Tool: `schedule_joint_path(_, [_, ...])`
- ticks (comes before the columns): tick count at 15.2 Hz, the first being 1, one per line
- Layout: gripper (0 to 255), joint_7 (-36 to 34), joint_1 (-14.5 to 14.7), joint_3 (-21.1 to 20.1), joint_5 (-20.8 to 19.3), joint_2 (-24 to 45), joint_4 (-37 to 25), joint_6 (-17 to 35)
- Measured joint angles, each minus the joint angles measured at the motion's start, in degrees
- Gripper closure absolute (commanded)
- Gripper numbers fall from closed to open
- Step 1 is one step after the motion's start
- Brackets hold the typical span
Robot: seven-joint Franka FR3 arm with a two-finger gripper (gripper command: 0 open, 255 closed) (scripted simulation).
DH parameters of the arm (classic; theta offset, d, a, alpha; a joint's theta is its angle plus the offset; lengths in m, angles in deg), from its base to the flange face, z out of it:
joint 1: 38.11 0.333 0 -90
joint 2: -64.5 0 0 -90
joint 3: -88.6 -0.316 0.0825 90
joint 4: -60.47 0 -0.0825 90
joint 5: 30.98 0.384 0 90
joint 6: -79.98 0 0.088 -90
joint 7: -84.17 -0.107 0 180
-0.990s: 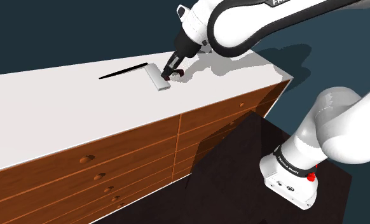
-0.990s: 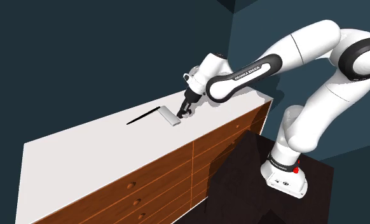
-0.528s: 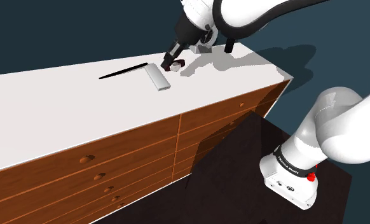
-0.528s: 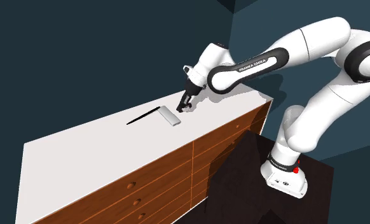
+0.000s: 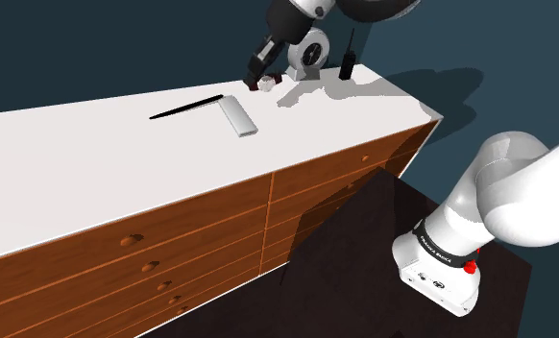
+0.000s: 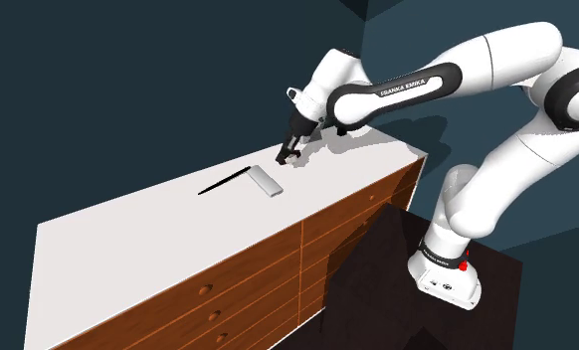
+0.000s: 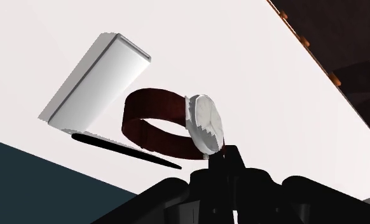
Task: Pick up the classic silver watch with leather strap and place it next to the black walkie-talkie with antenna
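Watch (image 7: 201, 121): probably light; stiff silver case, likely fragile face, soft reddish-brown strap (image 7: 153, 121). Your pincer (image 7: 220, 158) grips it by the case edge, your firmest hold.

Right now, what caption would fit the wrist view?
End effector holds a silver watch with reddish-brown strap above the white dresser top.

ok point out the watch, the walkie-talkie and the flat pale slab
watch (image 7: 206, 122), wrist view, on its round face
walkie-talkie (image 5: 348, 68), shoulder view, on its black body
flat pale slab (image 5: 239, 117), shoulder view, on its top face
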Motion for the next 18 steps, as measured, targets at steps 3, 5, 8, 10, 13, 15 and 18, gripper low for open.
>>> schedule_joint_path(3, [255,-0.56,-0.22,-0.01,-0.45,-0.68,-1.82,-2.47])
schedule_joint_path(5, [255,-0.95,-0.35,-0.05,-0.75,-0.88,-3.15,-3.99])
schedule_joint_path(8, [255,-1.36,-0.53,0.03,-1.12,-1.27,-5.1,-6.31])
schedule_joint_path(10, [255,-1.72,-0.63,0.0,-1.36,-1.4,-6.47,-7.78])
schedule_joint_path(13, [255,-2.11,-0.79,0.06,-1.7,-1.49,-8.57,-9.96])
schedule_joint_path(15, [255,-1.42,-0.98,0.72,-1.71,-1.43,-9.27,-10.73])
schedule_joint_path(18, [255,2.16,-1.65,3.72,-1.39,-1.99,-9.44,-12.11])
